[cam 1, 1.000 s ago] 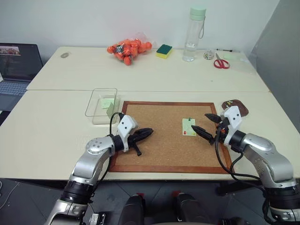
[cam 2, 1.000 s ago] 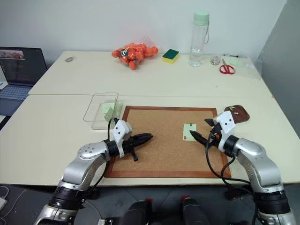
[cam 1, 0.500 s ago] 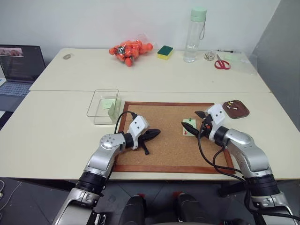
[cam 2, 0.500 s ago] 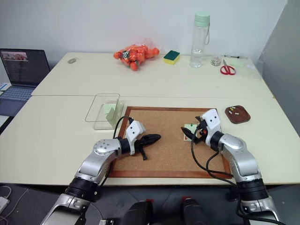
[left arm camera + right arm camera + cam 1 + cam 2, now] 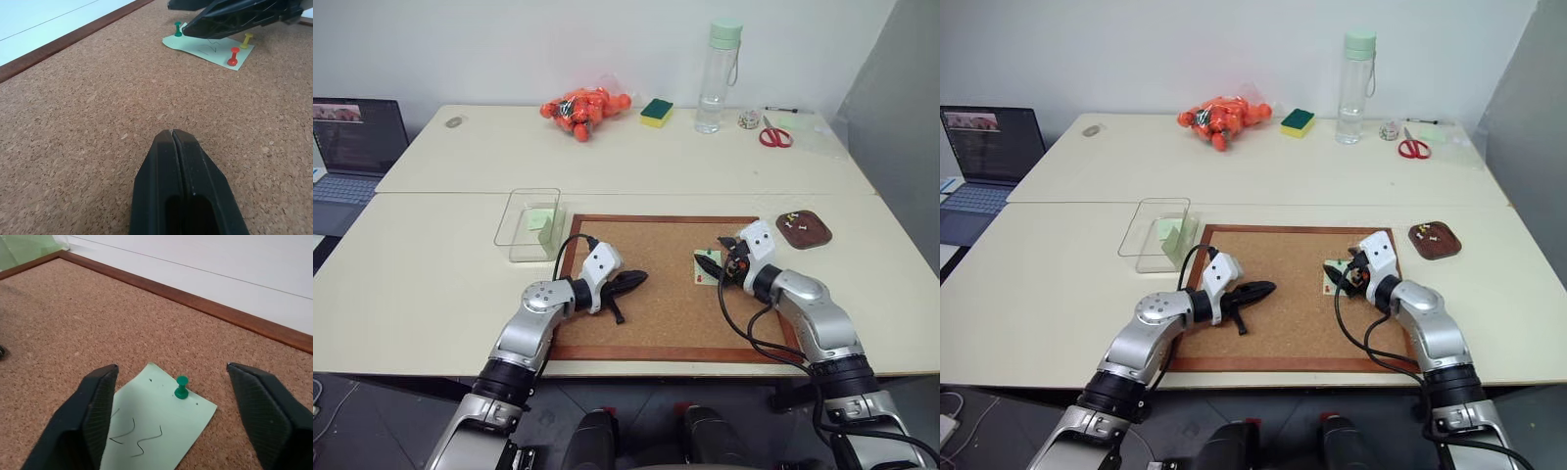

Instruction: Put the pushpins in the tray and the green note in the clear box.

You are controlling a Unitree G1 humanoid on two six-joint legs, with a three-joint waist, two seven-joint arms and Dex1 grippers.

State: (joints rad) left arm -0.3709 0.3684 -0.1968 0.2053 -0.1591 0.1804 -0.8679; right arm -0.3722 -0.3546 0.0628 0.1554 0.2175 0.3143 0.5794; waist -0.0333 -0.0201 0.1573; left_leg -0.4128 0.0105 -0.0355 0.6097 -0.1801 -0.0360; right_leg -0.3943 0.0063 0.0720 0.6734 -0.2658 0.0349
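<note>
Though small and light, the green pushpin (image 5: 182, 386) has a hard, slick head and wants a pinch on its waist; it stands in the green note (image 5: 156, 431), a flimsy slip pinned to the corkboard (image 5: 656, 294). Right gripper (image 5: 176, 416) straddles it, fingers apart. Left gripper (image 5: 182, 142), pressed together, idles nearby. Red pin (image 5: 234, 55) and yellow pin (image 5: 247, 39) crowd the note. Tray (image 5: 804, 229) lies beside; clear box (image 5: 528, 223) well apart.
</note>
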